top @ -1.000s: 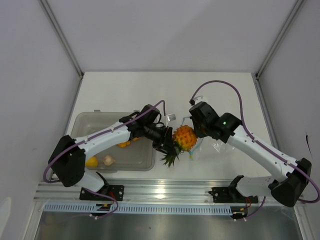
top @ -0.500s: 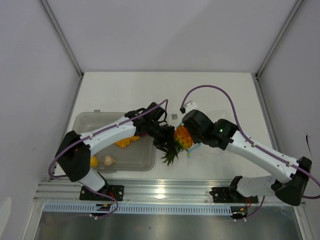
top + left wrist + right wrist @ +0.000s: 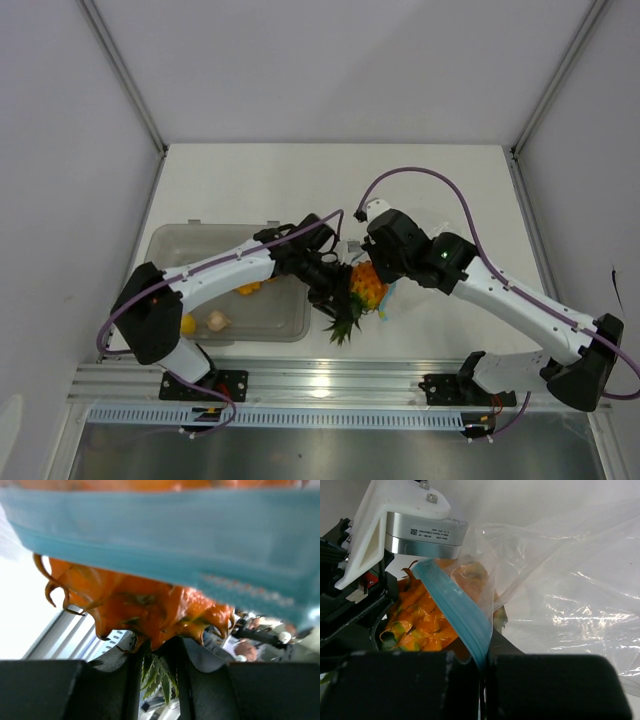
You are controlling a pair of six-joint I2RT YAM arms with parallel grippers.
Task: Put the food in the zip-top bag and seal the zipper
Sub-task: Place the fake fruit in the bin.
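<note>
A toy pineapple (image 3: pixel 366 287), orange with spiky green leaves (image 3: pixel 343 326), hangs just right of the tub. My left gripper (image 3: pixel 333 296) is shut on it where the leaves (image 3: pixel 160 676) meet the orange body (image 3: pixel 150 605). The clear zip-top bag (image 3: pixel 570 580) lies crumpled to the right, and its light-blue zipper (image 3: pixel 455 611) stretches across the top of the pineapple (image 3: pixel 417 622). My right gripper (image 3: pixel 483 680) is shut on that zipper strip (image 3: pixel 175 535). From above, only a bit of the zipper (image 3: pixel 385 302) and bag shows under the right wrist. More food lies in the tub.
The grey translucent tub (image 3: pixel 200 248) stands left of the grippers, holding an orange piece (image 3: pixel 249 289), a yellow lemon (image 3: pixel 184 323) and a pale garlic bulb (image 3: pixel 217 320). The two wrists are close together over the pineapple. The aluminium rail (image 3: pixel 330 380) runs along the near edge.
My right wrist has swung left with the bag's zipper, until it is over the pineapple. The left gripper has shifted slightly nearer, still holding the pineapple.
</note>
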